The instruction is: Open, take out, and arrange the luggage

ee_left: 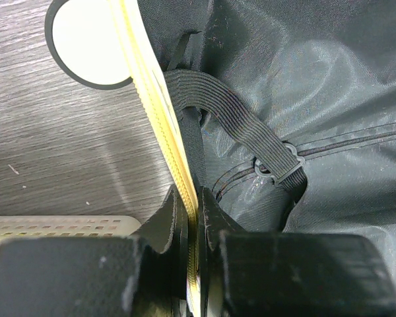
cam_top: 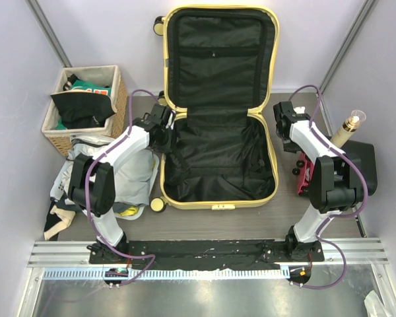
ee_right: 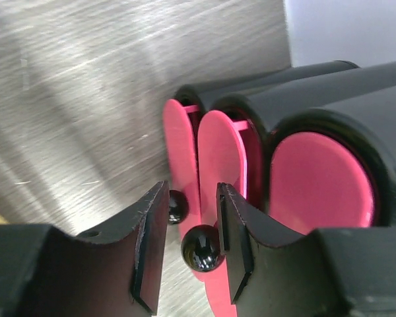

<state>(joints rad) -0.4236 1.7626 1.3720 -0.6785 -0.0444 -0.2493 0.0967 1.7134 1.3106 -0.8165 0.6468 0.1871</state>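
1. Luggage point(cam_top: 218, 66) lies open mid-desk point(cam_top: 218, 221), lid toward the far side, black lining showing.
2. Left tool point(ee_left: 191, 205) is clamped tight on the luggage's yellow left rim, near a cream wheel point(ee_left: 92, 46).
3. Right tool point(ee_right: 188, 205) has its jaws partly apart at the pink feet of the black case point(ee_right: 330, 86), right of the luggage. A small black knob point(ee_right: 199, 247) sits between the fingers; contact unclear.
4. Wicker basket point(cam_top: 86, 70) with clothes sits far left.

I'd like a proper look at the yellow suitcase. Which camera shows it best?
The top view: the suitcase lies fully open, both black-lined halves visible. The left wrist view shows only its yellow rim clamped in the left gripper, plus a strap and wheel. The right wrist view shows a black-and-pink case instead.
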